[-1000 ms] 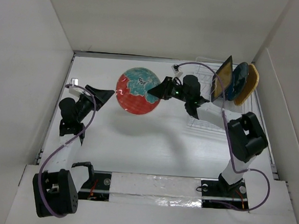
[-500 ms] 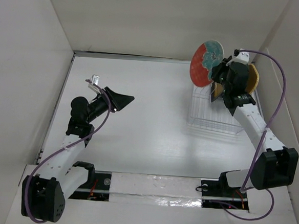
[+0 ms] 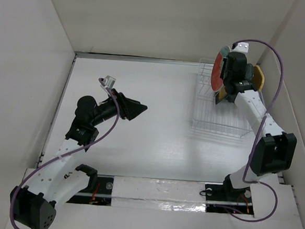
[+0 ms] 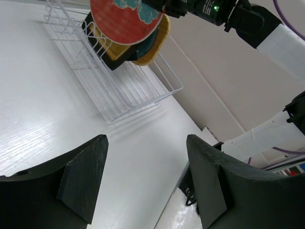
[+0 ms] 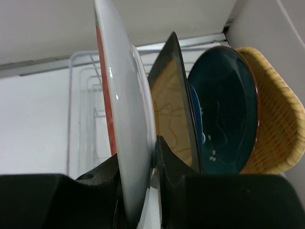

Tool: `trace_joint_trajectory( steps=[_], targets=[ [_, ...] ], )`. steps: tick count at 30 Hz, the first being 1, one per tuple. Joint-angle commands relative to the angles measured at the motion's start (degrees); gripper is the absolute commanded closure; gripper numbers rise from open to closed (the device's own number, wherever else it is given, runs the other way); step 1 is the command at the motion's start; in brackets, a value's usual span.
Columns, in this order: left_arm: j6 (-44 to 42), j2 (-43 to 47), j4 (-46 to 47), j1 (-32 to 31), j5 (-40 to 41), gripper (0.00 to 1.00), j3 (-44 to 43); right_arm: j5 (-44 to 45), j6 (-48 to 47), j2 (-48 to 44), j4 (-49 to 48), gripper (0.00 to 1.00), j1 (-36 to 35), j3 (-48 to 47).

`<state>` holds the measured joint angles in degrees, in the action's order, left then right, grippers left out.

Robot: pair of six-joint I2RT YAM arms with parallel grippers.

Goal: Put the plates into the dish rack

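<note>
My right gripper (image 3: 224, 73) is shut on the rim of the round red-rimmed teal floral plate (image 3: 216, 72). It holds the plate on edge over the far end of the white wire dish rack (image 3: 214, 124). The right wrist view shows this plate (image 5: 121, 119) edge-on, just left of the black-rimmed mustard square plate (image 5: 174, 119), the dark blue plate (image 5: 224, 109) and the orange plate (image 5: 279, 124), which stand in the rack. My left gripper (image 3: 141, 108) is open and empty over the table's middle left, far from the rack (image 4: 119, 90). The grey-teal plate is in the rack too.
White walls close in the table on the left, far and right sides. The rack stands against the right wall (image 3: 294, 103). The near rack slots (image 3: 217, 127) hold nothing. The right arm's purple cable (image 3: 273, 65) loops above the rack.
My right arm has carried the floral plate from the table's middle to over the rack and turned it on edge. My left arm has reached further right, still open.
</note>
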<state>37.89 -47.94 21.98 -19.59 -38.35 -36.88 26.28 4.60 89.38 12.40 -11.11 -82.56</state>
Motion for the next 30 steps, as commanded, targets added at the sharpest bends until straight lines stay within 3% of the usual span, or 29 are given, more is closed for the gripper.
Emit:
trace_joint_trajectory(
  steps=[1,21,30],
  targets=[
    [-6.49,0.75,-4.47,-0.88,3.0,0.36,-4.33,5.79,-2.05,-0.71,-7.66,1.0,-0.22,-5.15],
    [-8.27,0.13,-6.24,-0.88,5.56,0.36,-4.6,5.53,-1.53,10.19,-11.61,1.0,-0.22,-5.5],
    [-8.27,-0.66,-6.33,-0.88,5.65,0.36,-4.43,5.27,0.23,10.29,-14.16,1.0,-0.22,-2.34]
  ],
)
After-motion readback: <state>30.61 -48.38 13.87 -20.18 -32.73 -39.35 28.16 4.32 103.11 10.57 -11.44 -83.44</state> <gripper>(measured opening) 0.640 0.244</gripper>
